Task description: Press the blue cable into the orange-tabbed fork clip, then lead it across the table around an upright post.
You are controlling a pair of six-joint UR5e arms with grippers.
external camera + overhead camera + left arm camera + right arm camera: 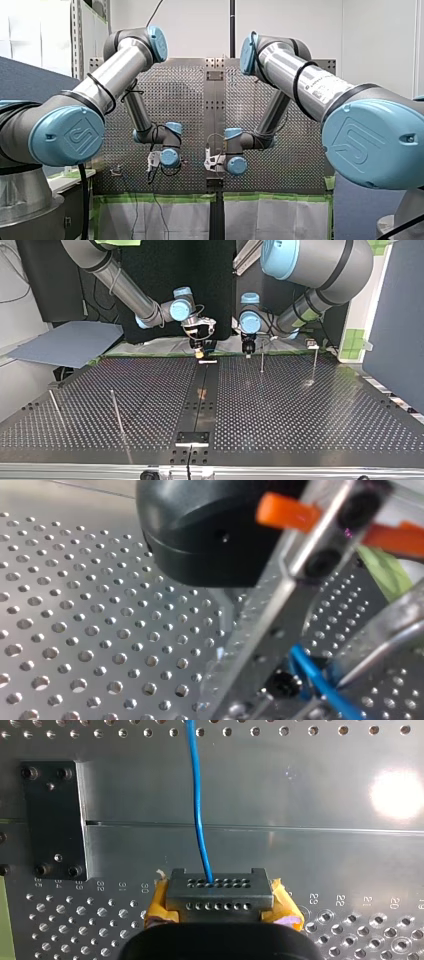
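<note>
A thin blue cable (197, 805) runs straight ahead over the table from my right gripper (220, 895), which has yellow pads and is shut on it. In the left wrist view the blue cable (320, 682) passes between the metal fingers (260, 630) of my black left gripper (300, 697), which stand apart, open. Blurred orange pieces (287, 511) show close to that gripper's body. In the top view my left gripper (248, 349) hangs beside an upright post (262, 362), and my right gripper (201, 349) is near the table's middle seam. A small clip (312, 345) stands at the far right.
More upright posts stand on the perforated table (300, 410): one at the top view's right (315, 362) and two at its left (116, 410). A black plate (52, 820) is bolted on the centre strip. Green tape lines the far edge.
</note>
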